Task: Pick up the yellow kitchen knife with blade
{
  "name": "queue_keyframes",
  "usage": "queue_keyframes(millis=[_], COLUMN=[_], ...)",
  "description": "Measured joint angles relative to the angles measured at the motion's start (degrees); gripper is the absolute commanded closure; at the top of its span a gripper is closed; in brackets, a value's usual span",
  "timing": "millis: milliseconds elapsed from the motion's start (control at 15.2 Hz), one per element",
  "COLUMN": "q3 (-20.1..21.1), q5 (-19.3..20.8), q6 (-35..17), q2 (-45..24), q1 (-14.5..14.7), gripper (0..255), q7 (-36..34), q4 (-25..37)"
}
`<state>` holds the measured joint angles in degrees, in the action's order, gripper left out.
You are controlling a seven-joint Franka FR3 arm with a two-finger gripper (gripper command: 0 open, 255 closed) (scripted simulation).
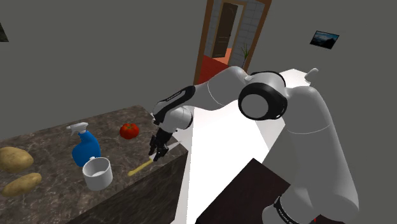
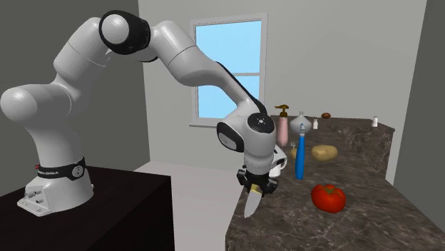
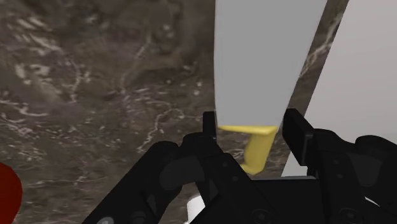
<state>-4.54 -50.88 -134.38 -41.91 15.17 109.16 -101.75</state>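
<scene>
On the dark marbled counter (image 1: 48, 143), from the shoulder view's left, two potatoes (image 1: 14, 158) lie at the far end, one behind the other. Next comes a blue spray bottle (image 1: 84, 151) with a white trigger head, standing upright; what it holds cannot be made out. Just in front of it stands a white cup (image 1: 97, 180), mouth upward, with only its pale inner wall showing. Further right, and apart from both, sits a red tomato (image 1: 129, 131). Right of the cup, at the counter's edge nearest the stand, is the yellow-handled knife (image 1: 140, 168), its handle pointing back toward the cup and its grey blade toward the edge. The gripper (image 1: 156, 151) is down on it. In the wrist view the black fingers (image 3: 208, 124) press against either side of the yellow guard where the blade begins, so the knife is clasped. Whether it is clear of the surface cannot be told. In the second exterior view a pink pump bottle (image 2: 283, 130) stands upright further back on the counter.
</scene>
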Motion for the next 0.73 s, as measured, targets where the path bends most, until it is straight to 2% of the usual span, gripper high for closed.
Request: queue_keyframes(millis=[726], q3=[-1.6], q5=[2.7], q6=[3.5], q2=[6.5], q1=[0.9], gripper=[255], q7=[-3.6], q4=[-2.3])
